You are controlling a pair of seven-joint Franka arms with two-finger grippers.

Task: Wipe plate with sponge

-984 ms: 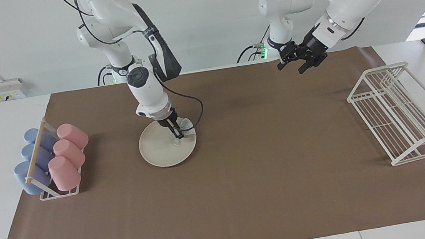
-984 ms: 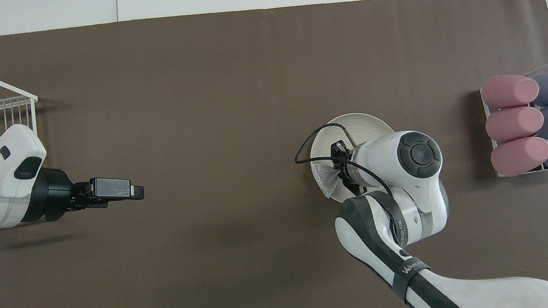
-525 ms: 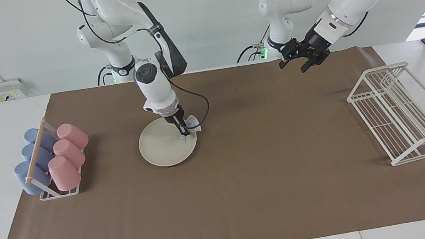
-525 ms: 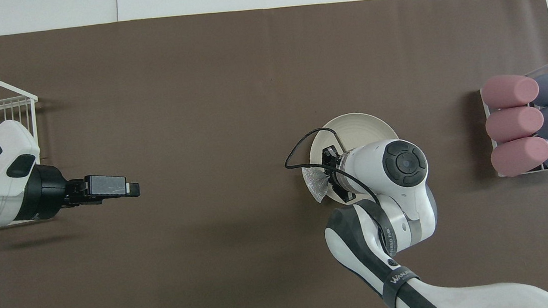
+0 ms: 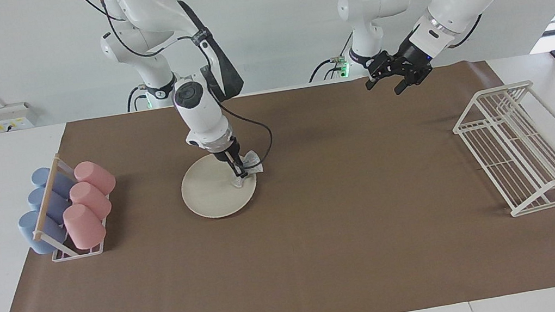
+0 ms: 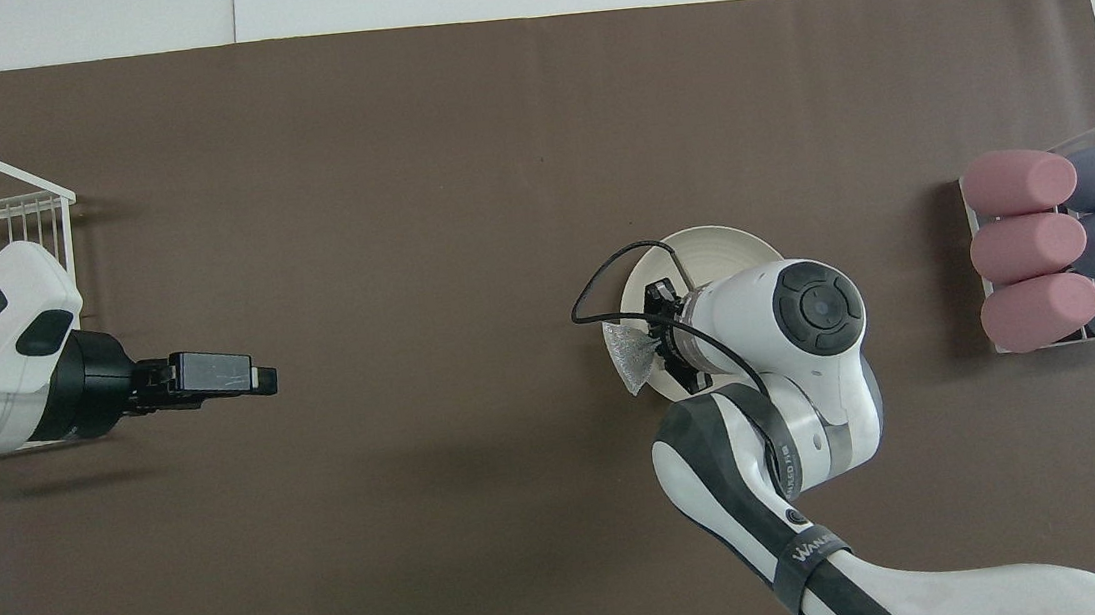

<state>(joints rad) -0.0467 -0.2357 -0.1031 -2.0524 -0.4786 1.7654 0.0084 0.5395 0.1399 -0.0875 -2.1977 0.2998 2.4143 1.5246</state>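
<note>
Pinching the sponge with its fingers closed tight, your right gripper is pressing it on the plate at the rim toward the left arm's end of the table. You are mid-wipe; next, lift the sponge up off the plate. Your left gripper is waiting, fully open and empty, over the table.

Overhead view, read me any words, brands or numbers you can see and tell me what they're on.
"WANA", cut off after that: on the black band around the right arm.
A second line of print on the dark band higher on that arm: too small to read.
Nothing else carries text.
</note>
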